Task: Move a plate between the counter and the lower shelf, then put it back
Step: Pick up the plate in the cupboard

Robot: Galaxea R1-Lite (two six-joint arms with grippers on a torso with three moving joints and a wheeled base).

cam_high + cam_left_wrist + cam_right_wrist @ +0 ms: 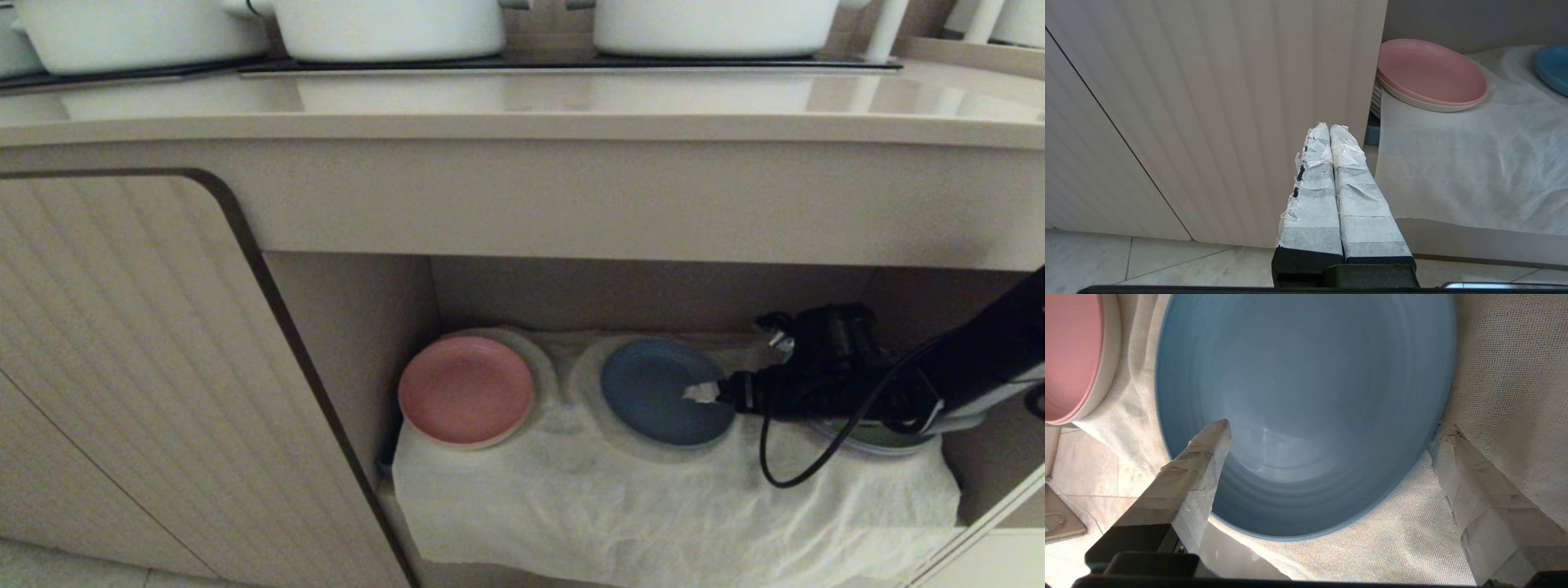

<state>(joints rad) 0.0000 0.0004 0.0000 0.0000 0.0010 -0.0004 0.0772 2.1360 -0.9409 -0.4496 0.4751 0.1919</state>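
We are reaching the wide-open right end effector [1331,428] over the plate [665,390] on the lower shelf [653,506], nothing lifted to the tabletop [522,106] yet.

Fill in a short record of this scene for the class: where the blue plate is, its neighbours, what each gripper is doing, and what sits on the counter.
Plate: on the white cloth in the lower shelf
Neighbours: pink plate beside it, apart; a green plate under the right arm
Right gripper: open, one finger over the plate, one outside its rim
Left gripper: shut, before the ribbed door
Counter: white pots
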